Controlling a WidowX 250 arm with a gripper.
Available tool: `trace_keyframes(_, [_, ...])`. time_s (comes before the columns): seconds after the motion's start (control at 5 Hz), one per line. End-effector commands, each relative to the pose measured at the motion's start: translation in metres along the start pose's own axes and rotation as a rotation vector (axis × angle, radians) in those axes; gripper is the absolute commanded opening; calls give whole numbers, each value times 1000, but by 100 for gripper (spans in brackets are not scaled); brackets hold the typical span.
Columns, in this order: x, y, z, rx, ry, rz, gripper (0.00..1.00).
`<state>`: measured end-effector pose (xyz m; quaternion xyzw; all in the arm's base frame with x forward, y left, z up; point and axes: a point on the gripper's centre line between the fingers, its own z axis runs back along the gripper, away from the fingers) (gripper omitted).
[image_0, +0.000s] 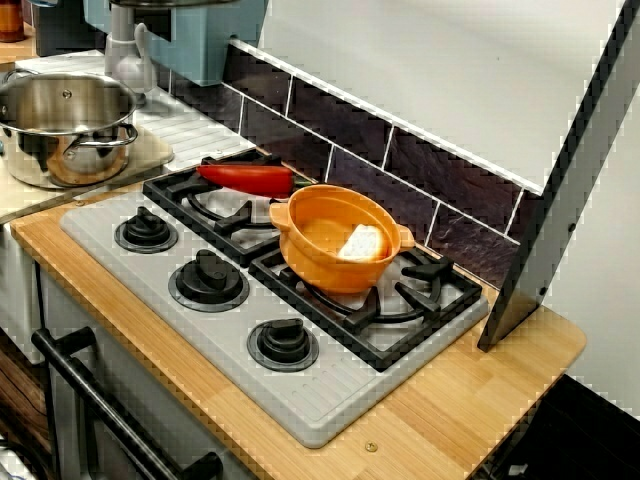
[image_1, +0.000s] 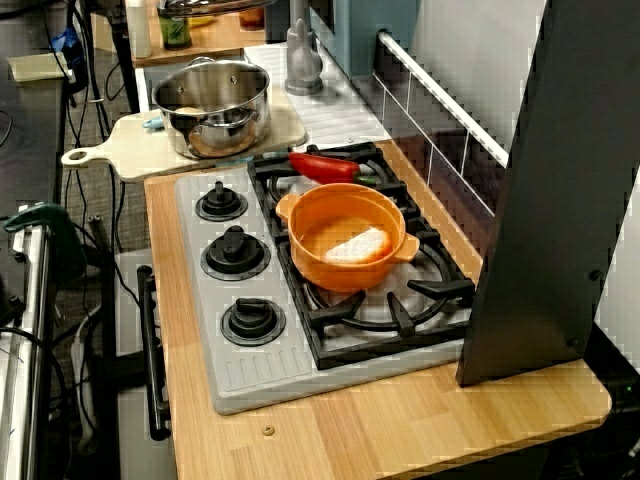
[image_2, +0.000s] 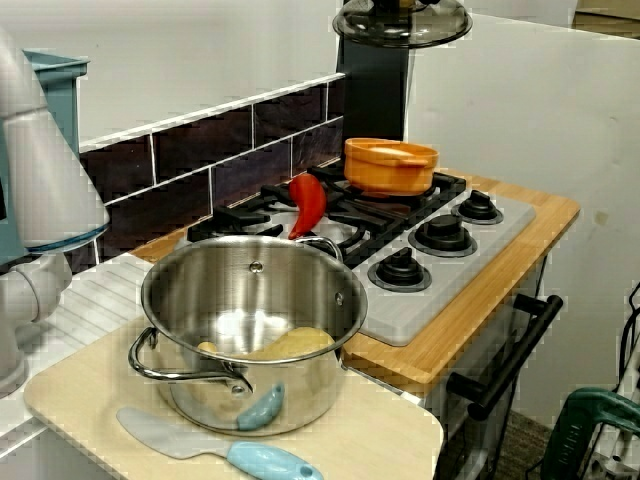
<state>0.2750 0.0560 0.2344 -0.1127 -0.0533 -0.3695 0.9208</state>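
Lying nearest in the view from the sink side is a spatula (image_2: 215, 448) with a pale blue handle, on the wooden cutting board (image_2: 400, 440). Behind it on the same board stands the steel pot (image_2: 320, 370), upright and without lid, with a yellowish piece of food (image_2: 285, 343) at its bottom. Only a part of the sink's faucet (image_2: 40, 170) shows at the left, near the pot. The robot arm's jaws are outside of every picture, so I cannot tell if they are spread or pressed together. I judge the pot to be stiff, rather heavy and smooth on its wall, so the loop handle (image_2: 185, 372) or the rim is the better place to take hold. Farther, on the stove (image_2: 470, 270), a red pepper (image_2: 307, 200) lies on the grate. Beyond it sits an orange pot (image_2: 390, 165) with a white piece (image_1: 355, 245) inside.
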Motion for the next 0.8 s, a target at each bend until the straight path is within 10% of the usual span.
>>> trace_keyframes(0.0, [-14, -2, 22, 70, -43, -21, 0])
trace_keyframes(0.6, [-26, -6, 22, 85, -35, -49, 0])
